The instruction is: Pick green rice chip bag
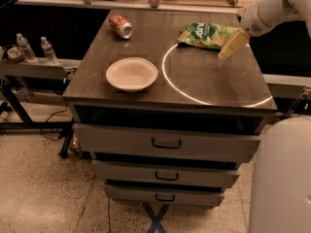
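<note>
Lying flat on the far part of the cabinet top (214, 84), the green rice chip bag (208, 35) is resting just beside the gripper (233, 44), on its camera-left side and slightly beyond it. The gripper is hovering at the bag's right edge, with the arm reaching in from the upper right. Contact with the foil cannot be confirmed. Whether the gripper is spread or closed together cannot be told from this view.

Progress, as a judgement: the approach is looking nearly complete. The bag is not yet being held, and it is not lifted. Closing on the foil and raising it off the surface are remaining.

Markings: the bag is showing white lettering on a dark green patch, but the word is not legible. The red-and-white soda can (120, 26), lying on its side well to the gripper's left, is showing no readable text.

Nearer the camera and left of the gripper, a white bowl (131, 74) is sitting beside a bright ring of light (165, 76) on the surface.
</note>
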You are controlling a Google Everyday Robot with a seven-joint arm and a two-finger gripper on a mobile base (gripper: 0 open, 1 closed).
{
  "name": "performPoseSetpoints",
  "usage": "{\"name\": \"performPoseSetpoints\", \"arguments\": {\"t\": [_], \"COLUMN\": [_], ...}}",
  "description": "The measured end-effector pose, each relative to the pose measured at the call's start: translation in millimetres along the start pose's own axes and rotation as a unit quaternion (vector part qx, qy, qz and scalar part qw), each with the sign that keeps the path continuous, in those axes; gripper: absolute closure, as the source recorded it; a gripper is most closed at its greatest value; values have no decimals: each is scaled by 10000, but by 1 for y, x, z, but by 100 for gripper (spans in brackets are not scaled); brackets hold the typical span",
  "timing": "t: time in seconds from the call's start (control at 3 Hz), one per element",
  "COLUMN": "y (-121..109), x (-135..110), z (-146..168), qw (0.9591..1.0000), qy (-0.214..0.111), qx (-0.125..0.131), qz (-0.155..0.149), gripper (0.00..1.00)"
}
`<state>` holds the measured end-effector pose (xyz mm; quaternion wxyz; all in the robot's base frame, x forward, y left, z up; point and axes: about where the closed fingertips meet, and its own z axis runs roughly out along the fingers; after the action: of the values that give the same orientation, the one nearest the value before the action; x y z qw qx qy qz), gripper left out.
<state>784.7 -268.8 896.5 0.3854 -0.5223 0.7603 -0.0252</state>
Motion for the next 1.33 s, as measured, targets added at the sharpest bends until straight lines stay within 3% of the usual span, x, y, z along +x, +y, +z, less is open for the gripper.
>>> {"name": "performPoseSetpoints", "arguments": {"t": [0.33, 0.67, 1.0, 1.33], "y": [-14, -20, -26, -30], "x": [-6, 5, 20, 33], "z": [-7, 1, 9, 30], "qw": [9998, 9978, 9873, 9690], "qy": [-89, -59, -58, -258], "qx": [164, 409, 867, 1168], "qz": [-27, 519, 1329, 2160], "gripper": [0, 0, 0, 0]}}
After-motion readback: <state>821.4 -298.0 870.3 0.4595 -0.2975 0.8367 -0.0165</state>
